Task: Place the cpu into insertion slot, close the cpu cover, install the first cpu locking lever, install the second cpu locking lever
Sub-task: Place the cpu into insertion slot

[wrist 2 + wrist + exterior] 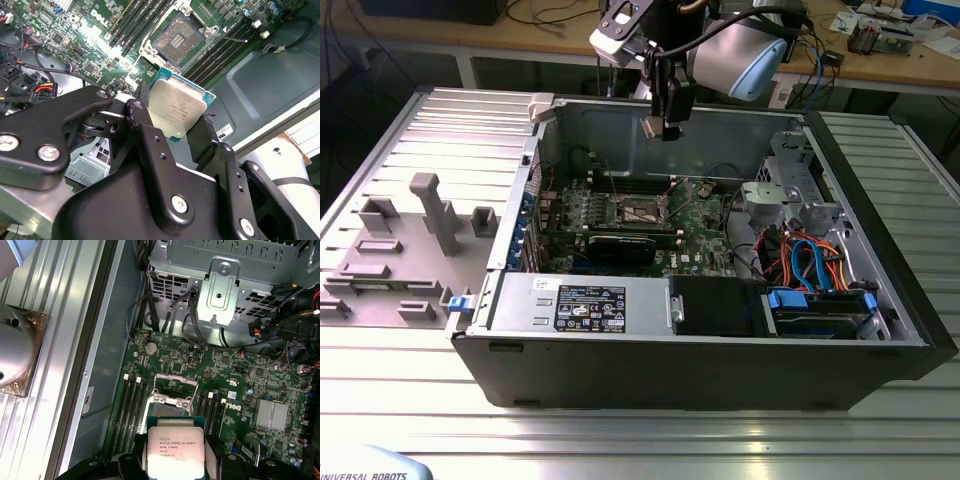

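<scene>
My gripper point(663, 128) hangs above the open computer case, shut on the cpu point(653, 126). Both wrist views show the chip's dull silver top point(177, 107) point(175, 447) clamped edge to edge between the black fingers point(145, 125). The gripper point(175, 122) point(173, 462) holds it well above the green motherboard. The insertion slot point(638, 208) point(177, 34) point(170, 407) lies below, its dark pin field uncovered. The silvery cpu cover point(173, 382) appears hinged up at the slot's edge. A thin locking lever point(235, 38) stands free beside the slot.
Long memory slots point(225, 50) flank the socket on both sides. A black expansion card point(620, 245) lies near it. The power supply point(580, 300), the metal drive cage point(790, 180) and bundled cables point(810, 260) crowd the case. A grey fixture plate point(410, 230) sits to the exterior view's left.
</scene>
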{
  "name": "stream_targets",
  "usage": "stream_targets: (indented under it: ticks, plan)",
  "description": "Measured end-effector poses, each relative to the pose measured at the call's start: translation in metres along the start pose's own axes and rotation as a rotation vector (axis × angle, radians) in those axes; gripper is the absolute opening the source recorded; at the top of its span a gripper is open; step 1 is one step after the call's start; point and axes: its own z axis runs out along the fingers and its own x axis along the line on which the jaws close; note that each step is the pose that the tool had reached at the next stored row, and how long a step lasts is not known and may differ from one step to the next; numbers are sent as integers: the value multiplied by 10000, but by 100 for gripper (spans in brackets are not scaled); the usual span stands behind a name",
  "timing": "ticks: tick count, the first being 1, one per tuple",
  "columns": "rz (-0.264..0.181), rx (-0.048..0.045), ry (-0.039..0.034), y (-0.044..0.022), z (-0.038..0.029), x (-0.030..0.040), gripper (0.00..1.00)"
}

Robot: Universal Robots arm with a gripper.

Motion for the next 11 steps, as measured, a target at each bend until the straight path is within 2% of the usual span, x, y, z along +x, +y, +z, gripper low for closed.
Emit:
stream_targets:
  ticks: [9,11]
  plan:
    - [21,1,-2,-6,0,2,54]
    - [277,-5,-19,-17,7,4,54]
